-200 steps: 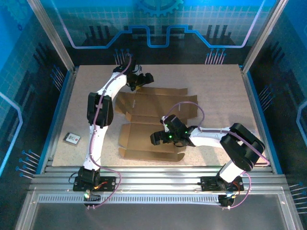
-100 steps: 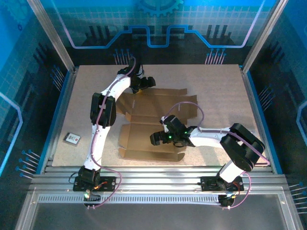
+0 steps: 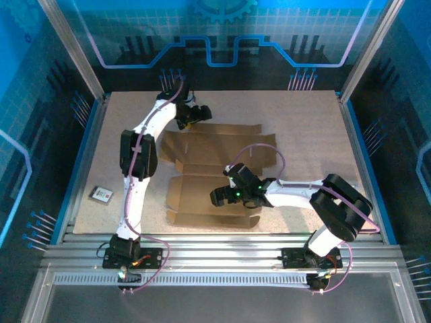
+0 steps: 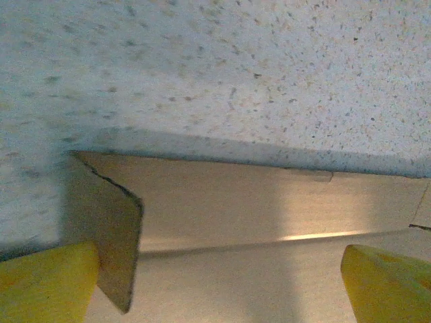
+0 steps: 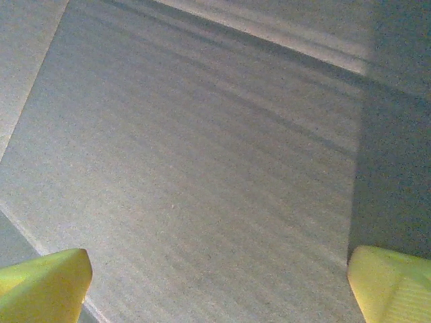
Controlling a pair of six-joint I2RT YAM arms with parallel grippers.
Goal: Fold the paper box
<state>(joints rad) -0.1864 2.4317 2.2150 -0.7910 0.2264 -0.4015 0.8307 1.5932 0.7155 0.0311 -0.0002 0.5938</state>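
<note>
Brown cardboard covers the middle of the pale speckled tabletop (image 3: pixel 303 114): the paper box (image 3: pixel 215 171) lies there as an opened-out sheet, its creased panels and flaps spread flat from the far left toward the near centre.

The left arm reaches far across the tabletop, and the left pincer (image 3: pixel 194 122) hangs over the far left corner of the sheet. In the left wrist view the left pincer (image 4: pixel 215 289) has its yellow fingertips (image 4: pixel 47 282) wide apart with nothing between them. Below them is the far edge strip of the paper box (image 4: pixel 269 215), with bare tabletop (image 4: pixel 236 67) beyond it. A small flap (image 4: pixel 111 249) at the end of that strip is lifted at an angle, just beside one fingertip. Whether the two touch cannot be told.

The right arm bends in from the right, and the right pincer (image 3: pixel 215 197) sits low over the near panel of the box, about at the centre of the tabletop. In the right wrist view the right pincer (image 5: pixel 219 286) is also spread wide, its yellow-green fingertips (image 5: pixel 44 286) at the two lower corners. Plain cardboard (image 5: pixel 202 168) lies between and beyond them, and nothing is gripped.

A small flat dark-and-white item (image 3: pixel 101 194) lies on the tabletop near the left edge, well apart from the box.
</note>
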